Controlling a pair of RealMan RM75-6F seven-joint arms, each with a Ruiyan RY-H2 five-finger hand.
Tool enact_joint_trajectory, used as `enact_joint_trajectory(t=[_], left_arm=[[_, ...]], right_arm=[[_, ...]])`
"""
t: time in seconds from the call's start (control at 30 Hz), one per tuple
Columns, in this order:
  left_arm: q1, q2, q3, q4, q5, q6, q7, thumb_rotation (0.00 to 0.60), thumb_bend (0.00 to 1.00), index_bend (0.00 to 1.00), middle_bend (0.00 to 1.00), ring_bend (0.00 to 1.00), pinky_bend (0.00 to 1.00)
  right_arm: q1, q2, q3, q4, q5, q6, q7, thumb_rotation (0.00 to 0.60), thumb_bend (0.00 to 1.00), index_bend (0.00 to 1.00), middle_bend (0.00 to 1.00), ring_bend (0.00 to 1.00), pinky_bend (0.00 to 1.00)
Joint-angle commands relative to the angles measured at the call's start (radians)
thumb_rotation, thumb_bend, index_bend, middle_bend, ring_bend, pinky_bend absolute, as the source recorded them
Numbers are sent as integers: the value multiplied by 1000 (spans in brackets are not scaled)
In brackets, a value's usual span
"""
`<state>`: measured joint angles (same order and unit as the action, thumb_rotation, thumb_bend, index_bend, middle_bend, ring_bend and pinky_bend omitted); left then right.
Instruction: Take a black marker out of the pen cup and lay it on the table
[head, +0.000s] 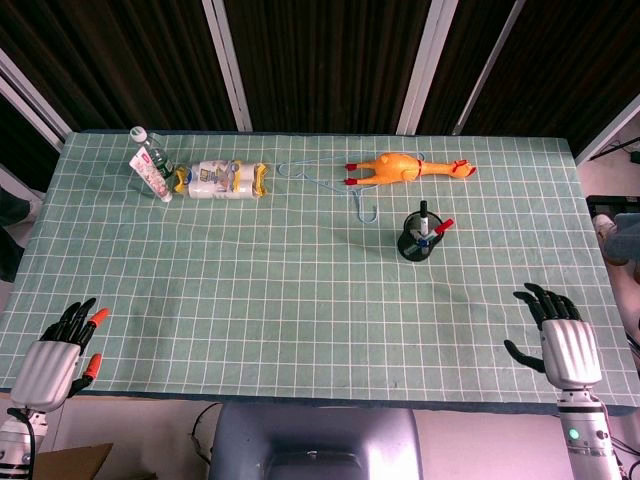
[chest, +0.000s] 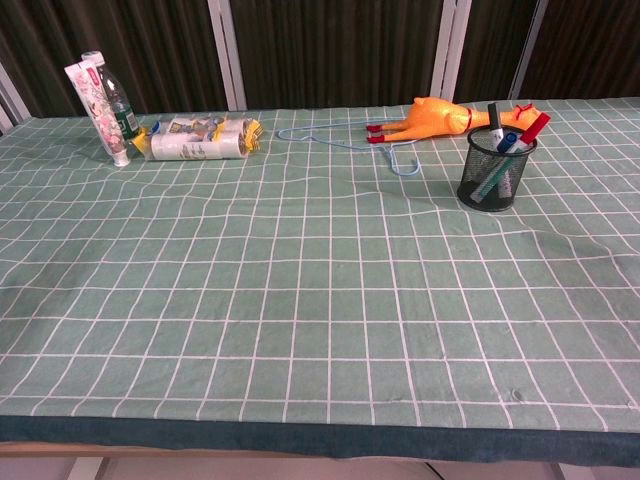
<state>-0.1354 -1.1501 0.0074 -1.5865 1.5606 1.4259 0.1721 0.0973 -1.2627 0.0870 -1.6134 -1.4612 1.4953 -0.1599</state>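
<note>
Here, a black mesh pen cup (head: 417, 245) stands at about two o'clock on the green checked table (head: 300, 300), a black marker (head: 424, 215) upright among its pens. Both the left hand (head: 60, 350) and right hand (head: 560, 335) rest empty, fingers spread, at the near edge. The marker looks light, stiff and smooth; pinching its exposed top seems best, since the cup could tip.

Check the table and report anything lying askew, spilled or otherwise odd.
Nothing is spilled or damaged. The pen cup stands upright with its markers leaning inside. The oddest items are a rubber chicken lying on its side and a blue hanger flat on the cloth beside it. Both hands rest near the table's front edge, holding nothing.
</note>
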Motion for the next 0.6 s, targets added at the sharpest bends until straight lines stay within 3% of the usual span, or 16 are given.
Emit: enact_joint_trajectory(t=[0.03,0.4,0.6], left_arm=[[1,1,0,-2,-1,2,-1,600,454,154,12,3,289],[3,0,0,0,-1,8,-2,600,455,156,11,6,289],[1,7,1,1,1,3,-28,600,455,156,12,7,290]], right_arm=[[0,0,-1,1,-3,0,2,600,341,366,277,233,314],[10,-2,3,17,-16,-9,33,600,341,359,277,233,315],[19,-7,55,41,5,19,104,600,341,366,277,283,328]])
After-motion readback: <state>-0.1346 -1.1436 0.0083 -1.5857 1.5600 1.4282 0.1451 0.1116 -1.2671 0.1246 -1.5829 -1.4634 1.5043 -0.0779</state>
